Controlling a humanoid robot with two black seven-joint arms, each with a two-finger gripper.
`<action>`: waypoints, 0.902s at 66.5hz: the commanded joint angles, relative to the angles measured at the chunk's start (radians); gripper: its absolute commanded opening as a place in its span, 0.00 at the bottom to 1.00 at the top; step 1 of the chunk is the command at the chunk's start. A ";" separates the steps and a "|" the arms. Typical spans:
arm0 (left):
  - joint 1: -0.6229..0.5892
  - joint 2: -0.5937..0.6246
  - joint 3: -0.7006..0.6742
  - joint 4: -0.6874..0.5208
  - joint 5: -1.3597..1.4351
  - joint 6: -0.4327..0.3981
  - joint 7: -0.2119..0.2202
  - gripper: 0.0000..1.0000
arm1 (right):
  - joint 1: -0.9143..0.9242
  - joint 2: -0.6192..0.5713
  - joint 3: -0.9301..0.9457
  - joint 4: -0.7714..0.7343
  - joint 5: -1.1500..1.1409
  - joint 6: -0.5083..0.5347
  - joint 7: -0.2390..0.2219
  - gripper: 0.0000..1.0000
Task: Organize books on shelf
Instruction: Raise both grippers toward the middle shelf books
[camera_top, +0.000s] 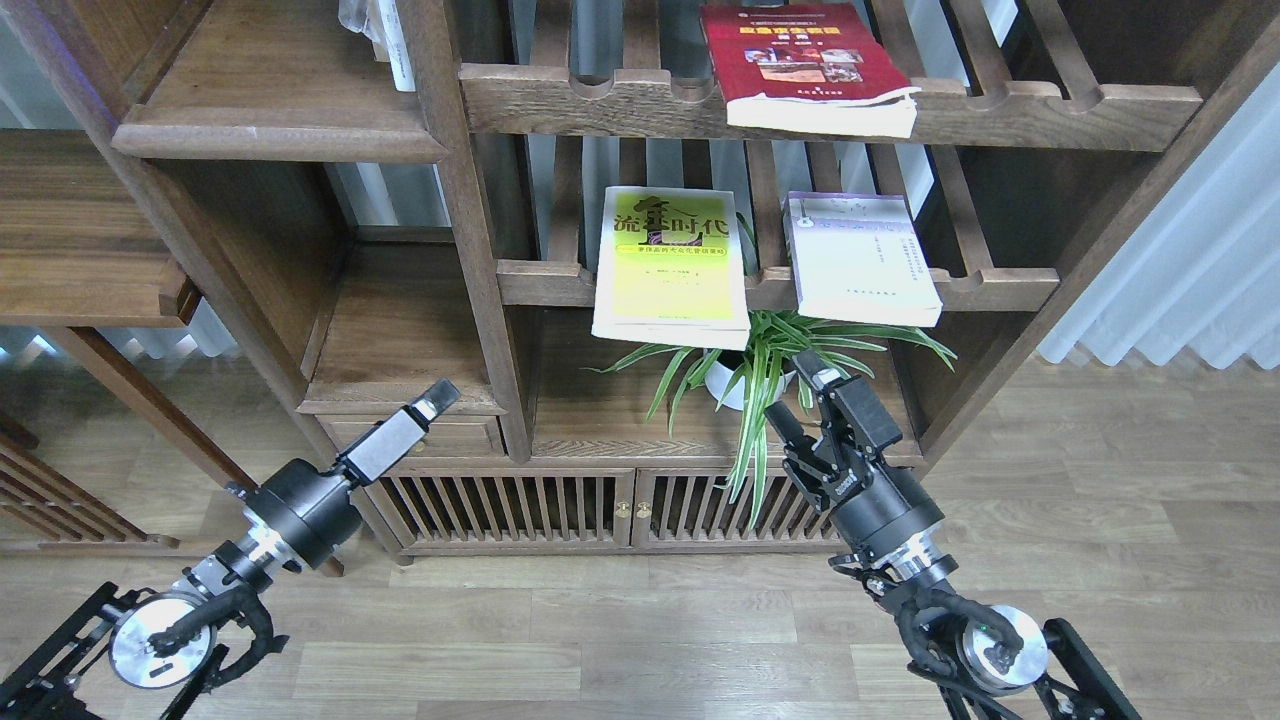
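Observation:
Three books lie flat on slatted racks. The dark red one (808, 65) is on the upper rack. The yellow-green one (672, 265) and the pale lilac-white one (862, 258) lie side by side on the middle rack, overhanging its front rail. The solid dark-brown shelf (270, 110) with a moulded front edge is at upper left and bears no book. My right gripper (797, 393) is open and empty, below the lilac-white book, among the plant's leaves. My left gripper (435, 398) is low, in front of the small left compartment, seen side-on with its fingers not told apart.
A potted spider plant (770, 370) stands on the cabinet top under the two middle books. A low cabinet with slatted doors (620, 510) is below. Another solid board (80, 250) juts out at far left. White curtains (1190, 280) hang at right.

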 joint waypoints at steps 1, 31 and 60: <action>0.000 -0.023 -0.014 0.023 -0.009 0.000 -0.004 1.00 | 0.026 0.000 -0.002 -0.058 -0.009 -0.001 0.007 0.99; -0.004 -0.054 -0.027 0.060 -0.014 0.000 -0.021 1.00 | 0.063 0.002 -0.008 -0.084 -0.003 0.004 0.010 0.99; -0.003 -0.078 -0.093 0.121 -0.038 0.000 -0.050 1.00 | 0.063 0.002 -0.008 -0.107 0.000 0.048 0.012 0.99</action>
